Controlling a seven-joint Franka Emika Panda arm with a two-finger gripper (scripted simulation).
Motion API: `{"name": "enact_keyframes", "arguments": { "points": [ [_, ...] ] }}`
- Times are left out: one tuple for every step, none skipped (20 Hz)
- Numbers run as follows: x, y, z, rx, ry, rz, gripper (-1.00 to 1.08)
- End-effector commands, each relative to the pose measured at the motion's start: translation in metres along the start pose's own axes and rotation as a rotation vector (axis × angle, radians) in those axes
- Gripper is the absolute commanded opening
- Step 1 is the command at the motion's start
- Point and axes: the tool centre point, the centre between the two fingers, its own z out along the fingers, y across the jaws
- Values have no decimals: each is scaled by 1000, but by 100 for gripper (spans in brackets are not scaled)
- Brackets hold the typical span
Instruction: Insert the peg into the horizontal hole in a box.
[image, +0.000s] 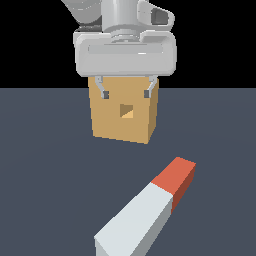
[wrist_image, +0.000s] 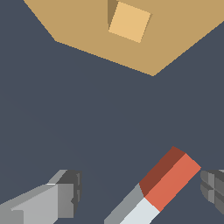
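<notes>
One long square-sectioned peg (image: 145, 212), pale grey-white with a shorter red-orange end, lies flat on the dark blue-grey floor (image: 45, 165). You will find it at about five o'clock in the exterior view, well apart from the tan, yellow-brown cube-shaped box (image: 125, 112). Its red-orange end points toward one o'clock, roughly in the direction of the box but off to one side of it; the pale end runs out past the picture's lower edge.

The box stands on the floor near twelve o'clock in that view. Its small square hole (image: 126, 111) sits in the middle of the face turned toward the camera.

Your grey two-fingered gripper (image: 126, 93) hangs above the floor in front of the box, with its white-grey hand housing (image: 125, 52) at twelve o'clock. The fingers (image: 104, 92) are spread wide and hold nothing. In the wrist view, the red-orange end (wrist_image: 170, 179) lies below and between the fingers (wrist_image: 65, 192), nearer one of them. You cannot tell from either view how far above the peg the fingertips are. The wrist view also shows the box (wrist_image: 175, 39) and its hole (wrist_image: 129, 21) beyond the peg.
</notes>
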Motion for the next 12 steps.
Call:
{"name": "enact_keyframes", "arguments": {
  "points": [
    [0,0,0,0,0,0,100],
    [0,0,0,0,0,1,100],
    [-1,1,1,0,0,5,100],
    [-2,1,2,0,0,10,100],
    [-4,2,3,0,0,18,100],
    [-6,3,4,1,0,29,100],
    [-8,5,6,1,0,41,100],
    [-11,6,9,1,0,56,100],
    [-15,8,11,2,0,74,100],
    [-19,10,14,2,0,94,100],
    [-24,12,18,3,0,117,100],
    [-29,14,22,3,0,142,100]
  ]
}}
